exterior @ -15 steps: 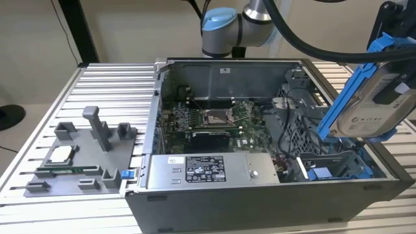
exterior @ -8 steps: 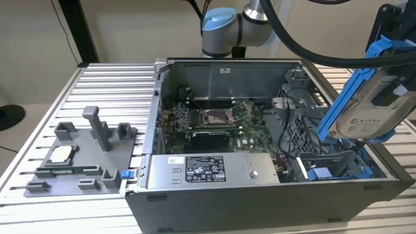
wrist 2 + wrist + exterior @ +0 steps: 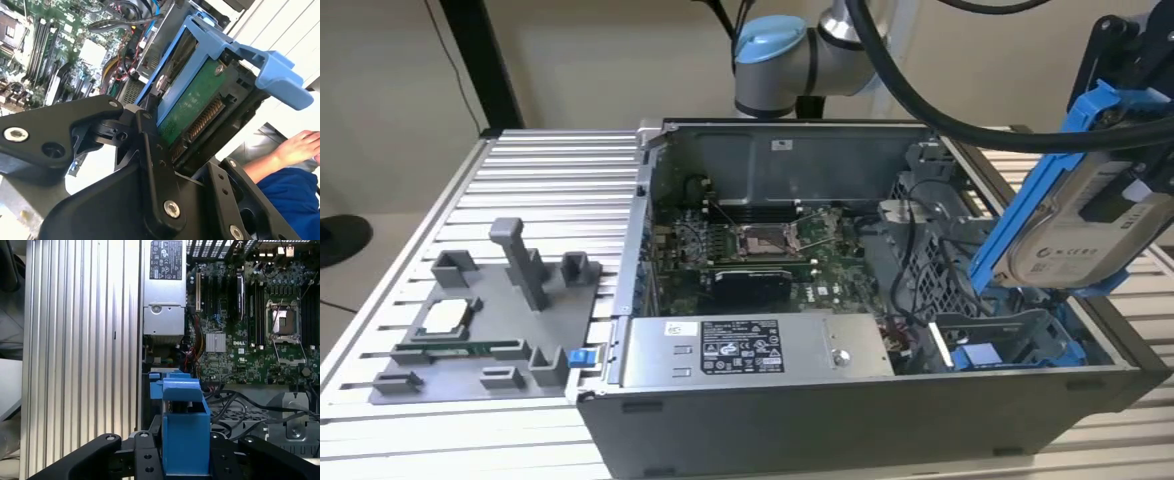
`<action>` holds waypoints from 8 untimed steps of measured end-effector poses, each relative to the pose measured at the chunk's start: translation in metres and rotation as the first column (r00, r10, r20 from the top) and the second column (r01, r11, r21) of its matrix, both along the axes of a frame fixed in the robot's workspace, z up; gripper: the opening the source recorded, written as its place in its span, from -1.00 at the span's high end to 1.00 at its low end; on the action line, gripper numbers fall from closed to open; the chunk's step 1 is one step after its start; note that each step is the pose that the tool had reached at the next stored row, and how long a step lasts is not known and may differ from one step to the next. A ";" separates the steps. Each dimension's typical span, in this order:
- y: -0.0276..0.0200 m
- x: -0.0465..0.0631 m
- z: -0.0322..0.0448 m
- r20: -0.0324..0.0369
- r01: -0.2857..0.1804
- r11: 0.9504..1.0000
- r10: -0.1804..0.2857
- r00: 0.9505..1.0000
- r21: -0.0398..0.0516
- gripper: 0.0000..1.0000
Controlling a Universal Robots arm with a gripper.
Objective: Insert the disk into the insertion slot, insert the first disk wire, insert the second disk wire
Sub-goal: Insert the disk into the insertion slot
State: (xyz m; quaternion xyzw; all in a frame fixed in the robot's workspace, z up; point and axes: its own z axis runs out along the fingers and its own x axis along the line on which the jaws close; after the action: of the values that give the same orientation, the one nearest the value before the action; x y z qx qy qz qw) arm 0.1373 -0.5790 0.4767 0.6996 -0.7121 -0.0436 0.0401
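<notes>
**A:** Exterior view first. Where's the disk?

**B:** The disk is at the exterior view's right, in its blue carrier. It is tilted steeply and raised above the open computer case. The gripper is clamped on it. The insertion slot, with its blue rails, sits lower in the frame, in the case's right-hand corner. The two are apart, and nothing is seated yet.

**A:** What about the second wrist view?

**B:** The disk's green board and connector edge face the camera. The gripper has a black finger pressed against each side. Beyond the disk, a person's hand rests near the case.

**A:** And the first wrist view?

**B:** The carrier end of the disk stands up between the closed fingers. Past it, loose cables lie across the perforated cage, with the motherboard beyond.

**A:** What could go wrong?

**B:** I'd say the tilt is the main risk. If the disk goes down at that angle, the carrier could catch on a rail or jam partway. The cables could snag under it and block the bay. The nearby hand could also get bumped.
</notes>
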 end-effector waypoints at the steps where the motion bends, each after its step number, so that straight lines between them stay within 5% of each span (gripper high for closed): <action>1: 0.0000 0.000 0.0000 0.000 0.000 1.000 0.000 1.000 0.000 1.00; 8: 0.0000 0.000 -0.0021 0.000 0.000 1.000 0.000 1.000 0.000 1.00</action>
State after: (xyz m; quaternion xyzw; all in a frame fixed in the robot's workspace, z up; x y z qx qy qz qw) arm 0.1373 -0.5790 0.4746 0.6996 -0.7121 -0.0436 0.0400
